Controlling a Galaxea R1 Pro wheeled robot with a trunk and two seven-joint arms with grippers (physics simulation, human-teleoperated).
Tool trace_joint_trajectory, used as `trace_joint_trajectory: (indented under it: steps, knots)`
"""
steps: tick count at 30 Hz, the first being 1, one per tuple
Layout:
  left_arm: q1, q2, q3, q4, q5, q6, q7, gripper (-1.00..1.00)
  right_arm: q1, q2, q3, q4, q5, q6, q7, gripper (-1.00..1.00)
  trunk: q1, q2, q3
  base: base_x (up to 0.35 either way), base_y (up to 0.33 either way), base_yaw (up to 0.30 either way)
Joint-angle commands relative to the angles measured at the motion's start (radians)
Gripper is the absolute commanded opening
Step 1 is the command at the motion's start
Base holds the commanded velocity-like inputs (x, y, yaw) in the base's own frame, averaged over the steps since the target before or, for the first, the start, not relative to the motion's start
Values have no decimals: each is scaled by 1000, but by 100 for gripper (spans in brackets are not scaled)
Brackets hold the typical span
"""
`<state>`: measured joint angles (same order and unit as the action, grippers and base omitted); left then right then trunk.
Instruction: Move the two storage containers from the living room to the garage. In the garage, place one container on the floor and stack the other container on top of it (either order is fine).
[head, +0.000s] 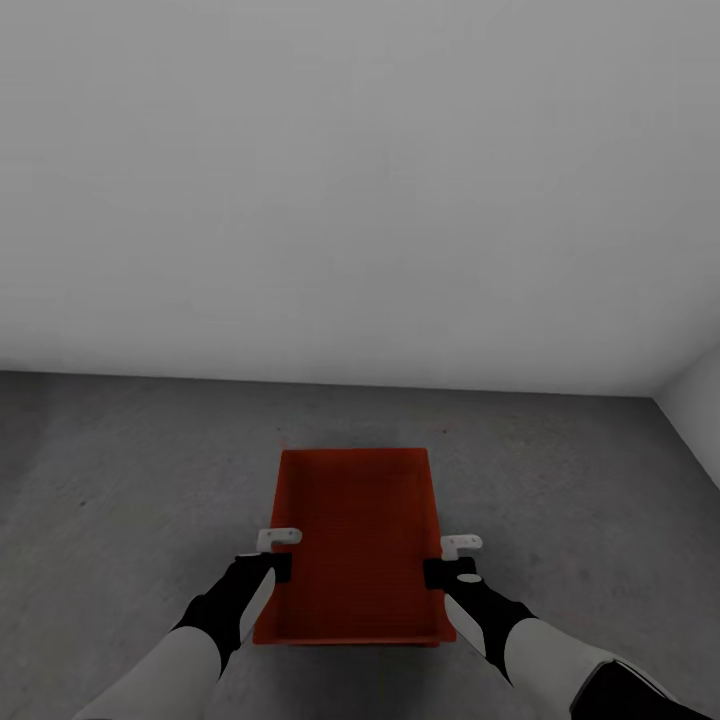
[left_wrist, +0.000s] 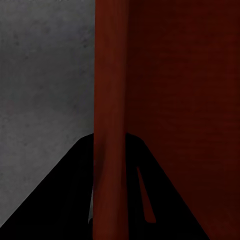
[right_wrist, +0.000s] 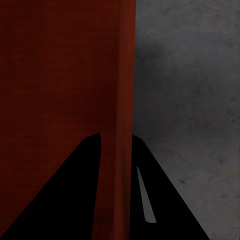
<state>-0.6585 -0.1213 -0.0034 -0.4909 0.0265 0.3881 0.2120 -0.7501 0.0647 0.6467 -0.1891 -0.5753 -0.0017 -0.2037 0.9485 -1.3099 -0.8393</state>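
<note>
Here an orange-red, topless storage container (head: 355, 540) sits above grey floor (head: 120, 470).

The open box-shaped storage container (head: 356, 530) is orange-red; the speckled concrete floor (head: 130, 470) is dark grey; the plain wall (head: 350, 180) is pale grey.

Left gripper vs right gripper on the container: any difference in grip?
The left gripper pinches the storage container by its left long wall; the right gripper pinches the right long wall. The left sits slightly higher in the head view. Shared: each straddles a thin wall, one finger inside and one outside, above the grey floor.
</note>
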Motion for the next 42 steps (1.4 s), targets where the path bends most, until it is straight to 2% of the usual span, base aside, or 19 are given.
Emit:
trace_joint_trajectory:
  steps: [1,42]
  knots:
    - [0,5,0,11,-14,9,9,-100,-2,-23,-33,-3,14,-12,-31,-100,0,0,0,0,0,0]
    - [0,6,2,8,-14,8,8,-100,-2,-23,-33,-3,14,-12,-31,-100,0,0,0,0,0,0]
